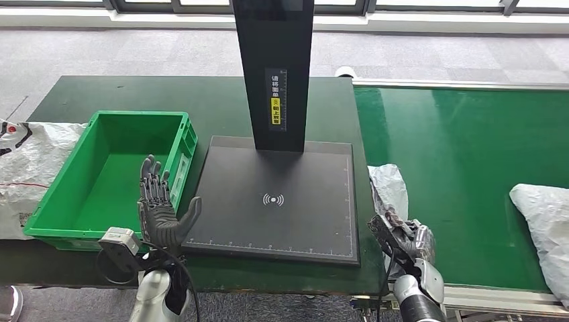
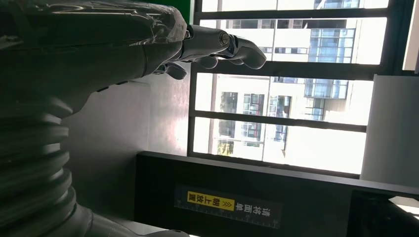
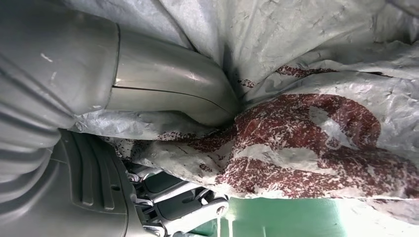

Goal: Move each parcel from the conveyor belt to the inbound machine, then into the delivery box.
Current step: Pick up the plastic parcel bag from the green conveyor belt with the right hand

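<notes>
The right hand (image 1: 402, 240) is clamped on a crumpled grey-white plastic parcel (image 1: 389, 189) with a worn red print, its thumb (image 3: 168, 86) pressed into the wrinkled film. The parcel sits at the conveyor belt's (image 1: 463, 154) edge, just beside the black inbound machine (image 1: 275, 201). On the machine's other side, the left hand (image 1: 161, 208) is raised with fingers apart, holding nothing, next to the green delivery box (image 1: 47, 221). A second pale parcel (image 1: 547, 221) lies farther along the belt from the machine.
</notes>
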Robot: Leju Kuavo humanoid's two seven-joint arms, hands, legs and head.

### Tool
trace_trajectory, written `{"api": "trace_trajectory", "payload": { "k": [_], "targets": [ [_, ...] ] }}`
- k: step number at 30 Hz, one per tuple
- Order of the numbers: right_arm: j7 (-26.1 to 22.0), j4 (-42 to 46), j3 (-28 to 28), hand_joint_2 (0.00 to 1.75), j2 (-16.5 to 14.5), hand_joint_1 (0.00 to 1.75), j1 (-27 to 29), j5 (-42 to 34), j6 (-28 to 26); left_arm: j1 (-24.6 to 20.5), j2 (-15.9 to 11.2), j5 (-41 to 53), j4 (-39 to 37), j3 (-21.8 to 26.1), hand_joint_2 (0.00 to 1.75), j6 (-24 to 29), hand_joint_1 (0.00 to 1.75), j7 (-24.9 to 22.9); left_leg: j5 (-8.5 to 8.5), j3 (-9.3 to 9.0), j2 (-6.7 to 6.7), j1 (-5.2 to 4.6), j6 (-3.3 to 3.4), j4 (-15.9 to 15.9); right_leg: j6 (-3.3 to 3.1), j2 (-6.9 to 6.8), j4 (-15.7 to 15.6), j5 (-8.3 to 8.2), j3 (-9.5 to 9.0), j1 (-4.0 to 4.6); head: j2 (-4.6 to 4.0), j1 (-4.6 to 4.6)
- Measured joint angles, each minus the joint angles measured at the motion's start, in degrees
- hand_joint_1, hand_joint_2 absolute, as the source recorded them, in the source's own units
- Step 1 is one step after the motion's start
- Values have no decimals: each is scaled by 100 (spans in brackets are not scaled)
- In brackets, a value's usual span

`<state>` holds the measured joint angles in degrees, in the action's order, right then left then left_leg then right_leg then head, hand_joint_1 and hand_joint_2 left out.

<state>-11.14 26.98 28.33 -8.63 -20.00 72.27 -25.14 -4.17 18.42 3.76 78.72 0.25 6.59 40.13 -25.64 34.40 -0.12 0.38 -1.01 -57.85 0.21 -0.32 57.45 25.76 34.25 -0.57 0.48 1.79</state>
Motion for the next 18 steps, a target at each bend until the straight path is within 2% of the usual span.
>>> {"api": "trace_trajectory", "payload": {
  "k": [3,7,9,14,18],
  "targets": [
    [-481,85,0,175,-36,175,72,-356,-367,20,1,-2,39,1,175,27,0,0,0,2,-2,0,0,0,0,-2,0,0,1,-2,0,0],
    [-2014,920,-26,175,-294,175,450,-1543,-1087,60,-1,-1,81,1,175,28,0,0,0,10,-12,0,0,0,0,-11,1,0,7,-2,0,0],
    [-2450,1618,-120,175,-483,175,700,-1953,-1216,58,-1,9,80,2,175,3,0,0,0,12,-17,0,0,0,-1,-15,2,1,9,-1,0,0],
    [-2811,3294,-654,175,-823,175,1284,-2563,-1419,44,1,63,36,2,175,-85,0,0,-1,11,-13,0,-2,0,-3,-10,1,4,14,-1,0,0],
    [-2911,4688,-1344,175,-917,175,1813,-3127,-1479,30,-1,79,-43,2,175,-149,0,0,-4,11,-10,0,-4,0,-2,-8,1,6,14,-2,0,0]
  ]
}}
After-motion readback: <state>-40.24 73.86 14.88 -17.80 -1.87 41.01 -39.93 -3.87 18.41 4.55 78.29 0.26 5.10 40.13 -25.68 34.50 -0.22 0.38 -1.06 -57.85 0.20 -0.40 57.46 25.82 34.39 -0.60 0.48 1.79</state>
